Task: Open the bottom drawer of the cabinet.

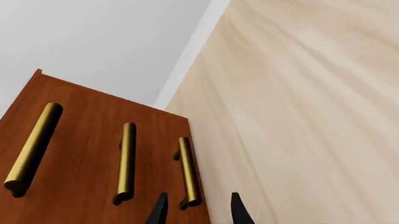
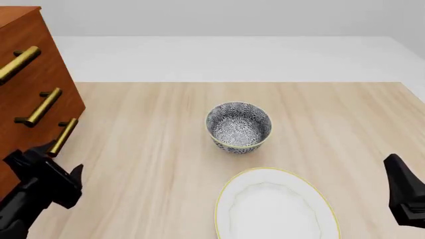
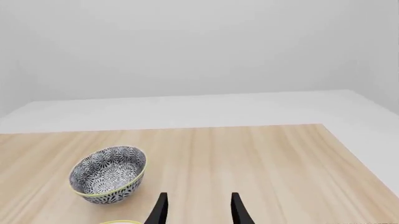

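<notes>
Front view: the cabinet [image 2: 30, 84] is seen at the far left of the table [image 2: 153, 149], with three brass handles on its drawer fronts. The bottom drawer [image 2: 37, 144] is shut, its handle [image 2: 63, 136] lying just beyond the left gripper [image 2: 56, 167], whose jaws are parted and grasp nothing. In the left wrist view the fingertips [image 1: 160, 210] are seen on either side of the near end of that handle [image 1: 188, 171], not yet closed on it. A patterned bowl [image 2: 239, 127] is placed at mid-table, with a white plate [image 2: 275, 206] nearer. The right gripper [image 3: 198, 210] is held at the near right, jaws released and empty.
</notes>
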Motion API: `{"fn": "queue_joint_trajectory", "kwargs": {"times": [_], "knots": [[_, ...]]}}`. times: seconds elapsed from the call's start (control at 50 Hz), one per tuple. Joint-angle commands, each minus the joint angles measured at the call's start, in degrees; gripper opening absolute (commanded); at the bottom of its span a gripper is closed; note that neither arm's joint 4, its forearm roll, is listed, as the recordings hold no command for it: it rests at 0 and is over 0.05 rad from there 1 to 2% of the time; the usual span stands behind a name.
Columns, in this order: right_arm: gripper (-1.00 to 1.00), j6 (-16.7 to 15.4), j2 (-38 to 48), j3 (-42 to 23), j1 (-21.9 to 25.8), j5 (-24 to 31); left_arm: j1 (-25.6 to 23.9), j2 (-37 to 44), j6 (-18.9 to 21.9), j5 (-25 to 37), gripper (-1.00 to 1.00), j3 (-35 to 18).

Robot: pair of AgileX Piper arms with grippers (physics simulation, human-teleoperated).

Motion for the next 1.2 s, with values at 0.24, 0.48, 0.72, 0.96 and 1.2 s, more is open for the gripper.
{"fn": "queue_joint_trajectory", "kwargs": {"times": [0.24, 0.48, 0.72, 0.96, 1.2], "knots": [[1.00, 0.4, 0.0, 0.3, -0.7, 0.0, 2.0, 2.6, 4.0, 0.0, 1.00, 0.0], [1.00, 0.6, 0.0, 0.3, -0.8, 0.0, 2.7, 3.3, 5.0, 0.0, 1.00, -0.1], [1.00, 0.7, 0.0, 0.2, -1.3, 0.0, 4.0, 8.6, 6.8, 0.0, 1.00, -4.8], [1.00, 0.8, 0.0, 0.0, -1.8, 0.3, 4.9, 17.0, 8.6, 0.0, 1.00, -12.0], [1.00, 0.8, 0.0, -0.1, -2.1, 0.3, 6.5, 21.4, 10.4, 0.0, 1.00, -15.2]]}}
